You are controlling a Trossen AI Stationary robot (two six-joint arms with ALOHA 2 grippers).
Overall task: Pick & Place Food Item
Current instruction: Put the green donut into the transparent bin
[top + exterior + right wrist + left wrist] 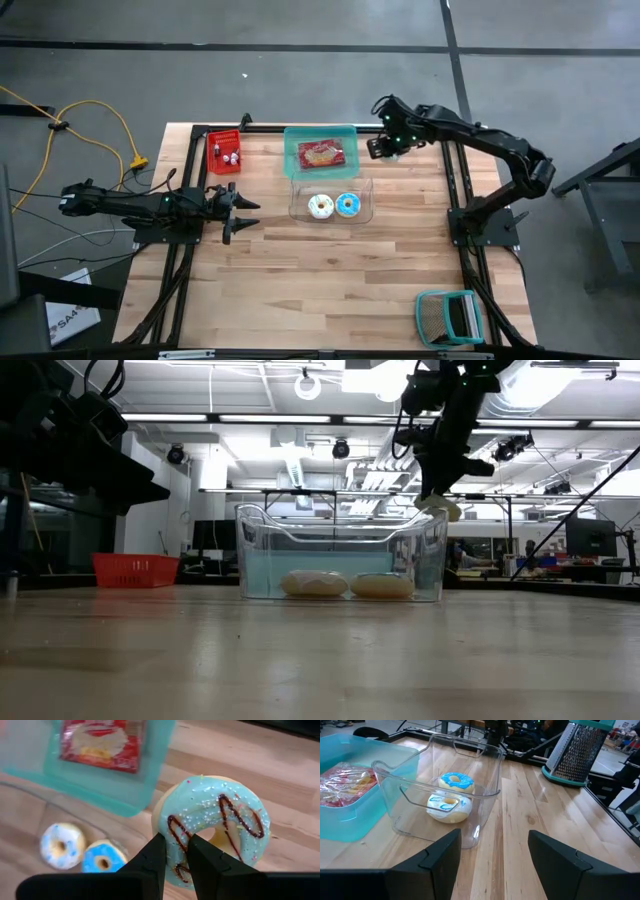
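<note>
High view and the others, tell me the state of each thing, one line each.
Right claw: shut on the teal-iced donut, raised.
Left claw: open, empty.
Clear bin: holds two donuts.
Teal tray: holds a wrapped packet.
Red basket: upright.

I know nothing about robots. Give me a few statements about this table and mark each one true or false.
1. The right gripper grips a doughnut with pale blue icing and chocolate drizzle. True.
2. The clear bin already holds three doughnuts. False: it holds two, a white-iced doughnut and a blue-iced doughnut.
3. The teal tray holds a red packet. True.
4. The left gripper is carrying a doughnut. False: its jaws stand open and empty, beside the clear bin.
5. The red basket sits by the right arm. False: it is at the far edge near the left arm.
</note>
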